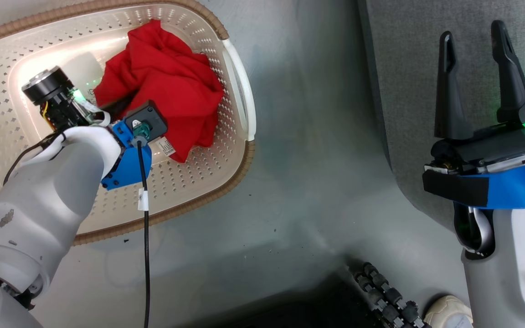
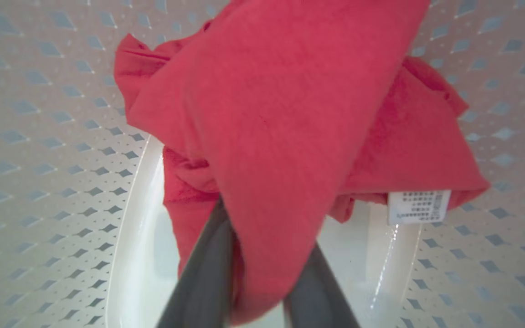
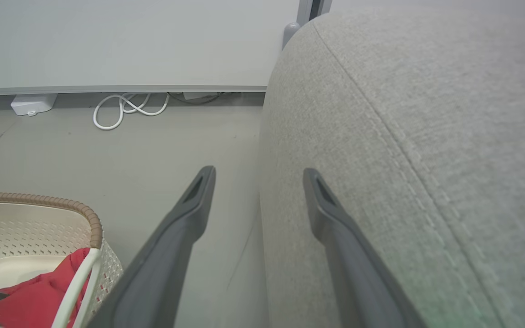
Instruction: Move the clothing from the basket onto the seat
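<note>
— Where's the clothing (image 1: pixel 167 86)?
— In the basket (image 1: pixel 16 91) at ten o'clock. I judge it soft, light, floppy. My left pincer (image 2: pixel 265 273) clamps a thick fold; right pincer (image 1: pixel 474 54) spread, empty, at two o'clock.

left hand (image 2: pixel 265 255) tips under clothing (image 2: pixel 280 114), label (image 2: pixel 419 206) (blurred)

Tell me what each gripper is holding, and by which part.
The left gripper pinches a loose fold of the clothing; the right gripper is open and holds nothing.
</note>
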Robot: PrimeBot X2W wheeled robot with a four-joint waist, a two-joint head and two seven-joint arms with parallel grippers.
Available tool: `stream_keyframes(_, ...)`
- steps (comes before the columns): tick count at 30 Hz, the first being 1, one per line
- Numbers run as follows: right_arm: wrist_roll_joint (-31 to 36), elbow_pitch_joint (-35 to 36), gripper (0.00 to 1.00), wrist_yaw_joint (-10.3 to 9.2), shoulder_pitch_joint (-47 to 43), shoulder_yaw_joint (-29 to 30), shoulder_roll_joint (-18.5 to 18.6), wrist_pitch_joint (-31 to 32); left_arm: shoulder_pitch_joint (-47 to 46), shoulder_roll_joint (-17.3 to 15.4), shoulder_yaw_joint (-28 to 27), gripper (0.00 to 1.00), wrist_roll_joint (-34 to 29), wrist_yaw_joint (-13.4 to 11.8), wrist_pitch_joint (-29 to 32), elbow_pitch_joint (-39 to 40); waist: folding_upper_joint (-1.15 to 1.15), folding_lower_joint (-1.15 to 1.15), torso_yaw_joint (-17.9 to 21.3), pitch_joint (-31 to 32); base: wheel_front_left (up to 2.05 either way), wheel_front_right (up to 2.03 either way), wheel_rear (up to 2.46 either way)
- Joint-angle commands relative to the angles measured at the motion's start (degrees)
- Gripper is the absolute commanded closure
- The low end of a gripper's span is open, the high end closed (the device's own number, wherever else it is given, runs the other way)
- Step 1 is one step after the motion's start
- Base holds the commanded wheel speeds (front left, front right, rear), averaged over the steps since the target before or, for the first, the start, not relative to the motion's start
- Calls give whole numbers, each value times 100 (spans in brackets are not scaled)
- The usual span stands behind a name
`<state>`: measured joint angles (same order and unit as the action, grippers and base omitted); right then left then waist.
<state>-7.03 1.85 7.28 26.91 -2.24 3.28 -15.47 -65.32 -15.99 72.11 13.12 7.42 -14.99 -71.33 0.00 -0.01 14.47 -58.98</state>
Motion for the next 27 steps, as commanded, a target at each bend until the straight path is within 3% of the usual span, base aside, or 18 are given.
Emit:
stream_keyframes(1,-62,-243,0,54,29,-102,-72,59,-126,-2,0,100,-9,-19,-25,75,0,1,-25,4,0,0,0)
stream_keyframes(14,58,-370,0,54,47,10,-67,53,134,59,-266,100,198,-48,-27,796,0,1,-301,390,0,0,0)
stream_keyframes(27,312,-609,0,22,-199,134,-23,31,946,111,-1075,100,374,-245,-27,2168,0,1,-833,1511,0,0,0)
